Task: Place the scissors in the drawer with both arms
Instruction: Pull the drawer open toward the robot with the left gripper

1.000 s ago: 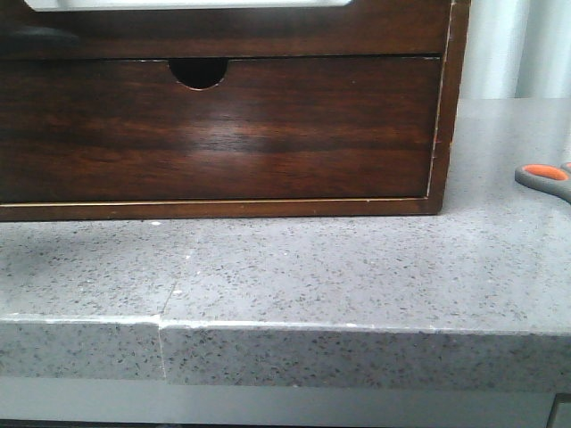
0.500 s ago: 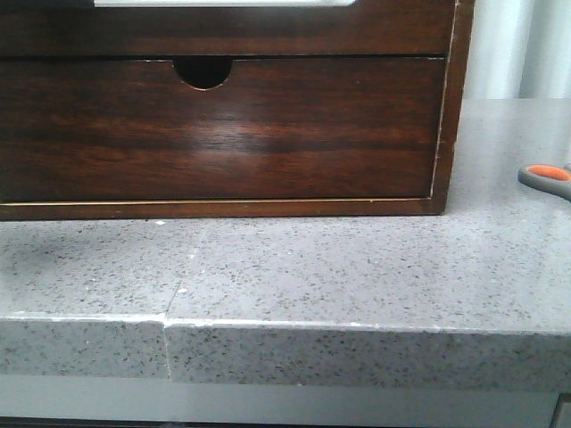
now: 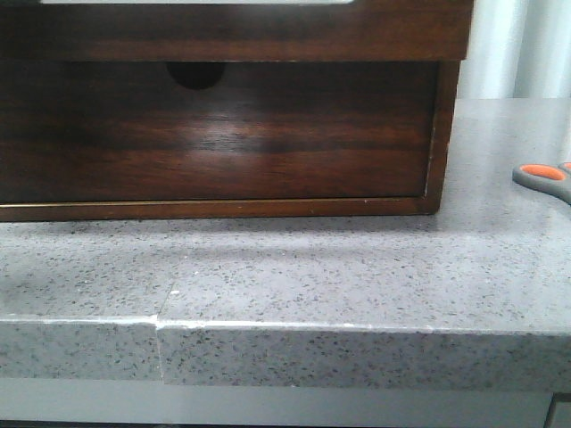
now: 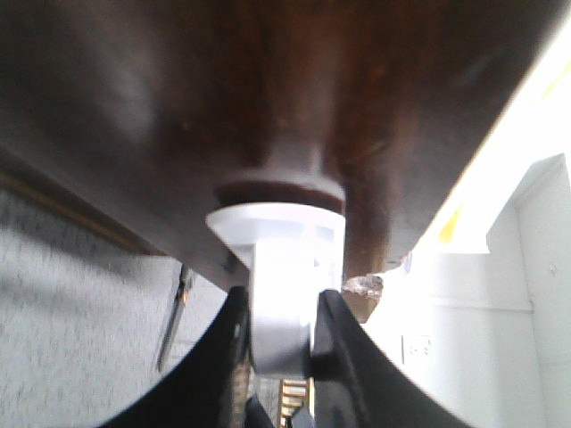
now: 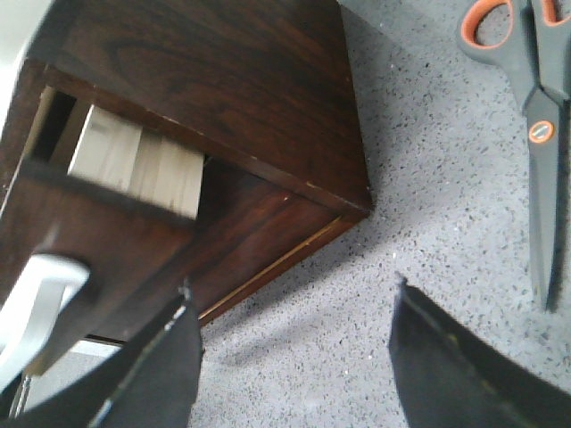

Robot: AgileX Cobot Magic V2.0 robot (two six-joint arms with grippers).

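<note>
Right of the cabinet (image 3: 451,134) on the desk (image 3: 357,267) lie the scissors (image 5: 526,80), untouched, while the left gripper (image 4: 281,343), clenched on the drawer (image 3: 223,134) front, should pull straight outward and the released right gripper (image 5: 294,348) waits above.
</note>
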